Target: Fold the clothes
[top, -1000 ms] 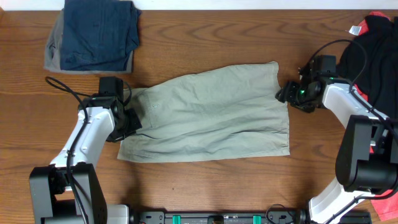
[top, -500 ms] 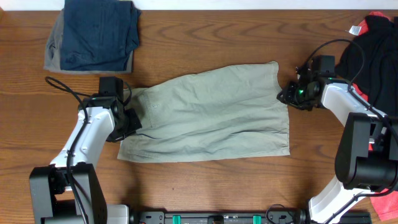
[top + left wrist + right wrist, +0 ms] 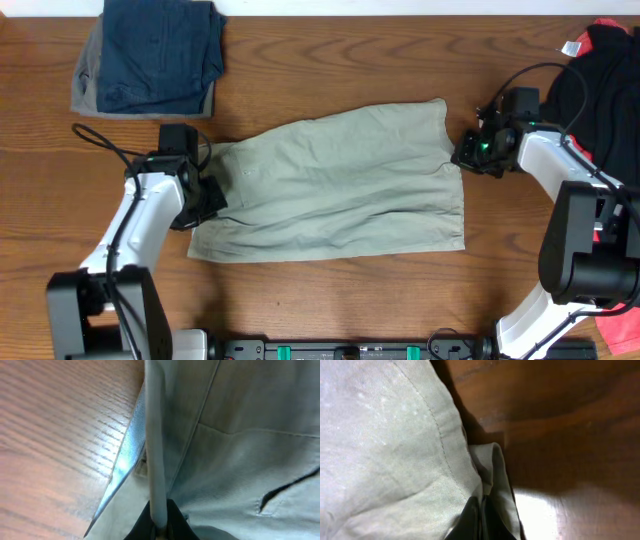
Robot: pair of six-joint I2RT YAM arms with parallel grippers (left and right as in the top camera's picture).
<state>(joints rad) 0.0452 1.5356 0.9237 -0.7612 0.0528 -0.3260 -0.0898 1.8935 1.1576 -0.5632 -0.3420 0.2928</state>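
Overhead: the shorts lie flat on the wood-grain desk, stretched between my left jaws and my right jaws, one end at each. The cloth is light khaki-beige, woven and softly wrinkled. The outline is a slanted rectangle.

Left jaws: pressed together on the shorts' edge. Right jaws: pressed together on the hem at the opposite end.

Left wrist, not visible from above: a thin raised ridge of cloth runs straight out from my jaws. A paler, shiny lining strip lies to its left, a dark pocket slit to its right.

Right wrist: a stitch line curves along the hem. A small folded lip sits just ahead of my jaws, with dark desk and glare to the right.

Overhead only: a folded navy and grey pile lies well beyond my left jaws, and a black-and-red heap lies behind my right jaws.
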